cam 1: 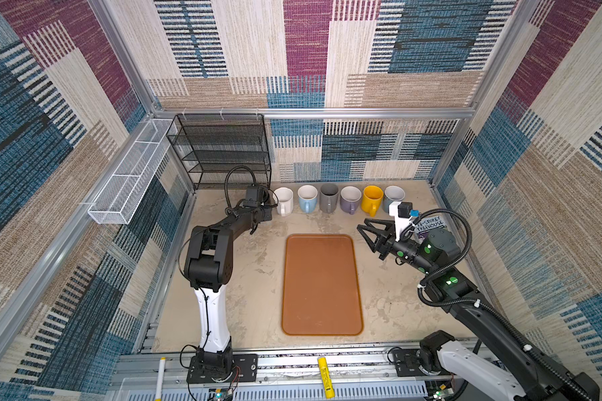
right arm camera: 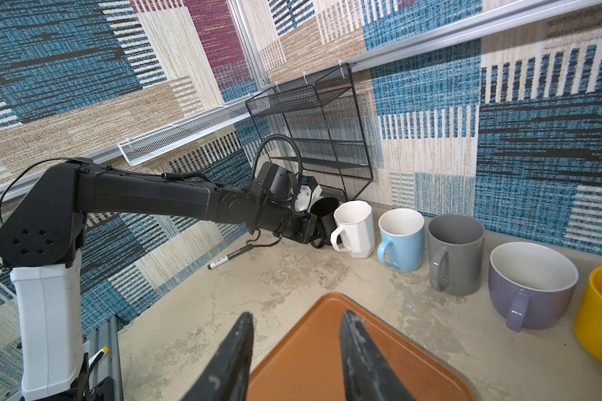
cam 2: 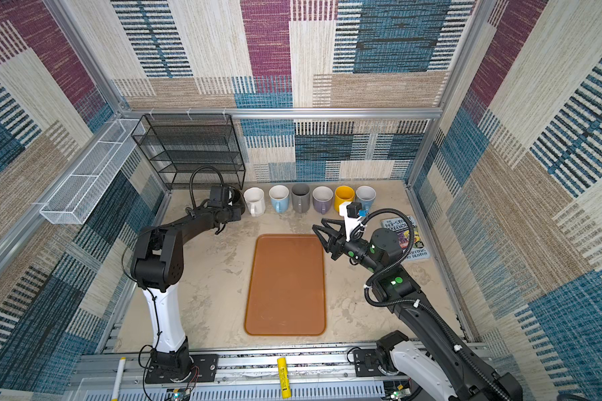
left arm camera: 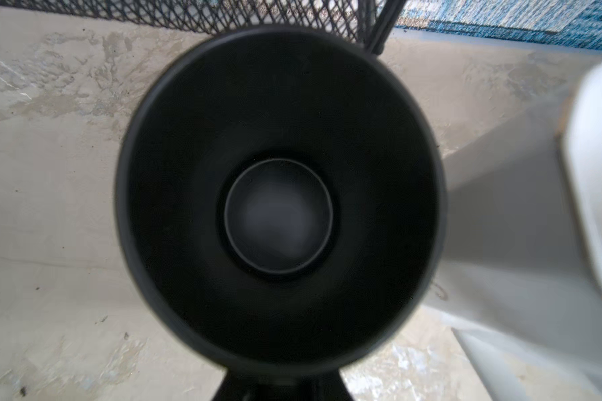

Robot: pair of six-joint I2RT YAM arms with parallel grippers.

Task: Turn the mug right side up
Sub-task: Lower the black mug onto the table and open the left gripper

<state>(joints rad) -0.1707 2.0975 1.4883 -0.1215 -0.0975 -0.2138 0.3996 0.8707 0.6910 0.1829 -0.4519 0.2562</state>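
Just beside the white mug (right arm camera: 357, 229), in front of the wire rack (right arm camera: 292, 97), grips the black mug (right arm camera: 324, 212) by its handle with the left gripper (right arm camera: 310, 231) closed tight, mouth up, long side straight up and down, far from the empty right gripper (right arm camera: 297, 314), jaws partly apart, over the tray (cam 1: 322, 284).

Bright, even light fills every view; shadows are soft. The walls (cam 1: 49, 139) bow toward the edges of both top views. In the left wrist view the black mug (left arm camera: 278, 194) is blurred, dark inside, beside the grey, shaded side of the white mug.
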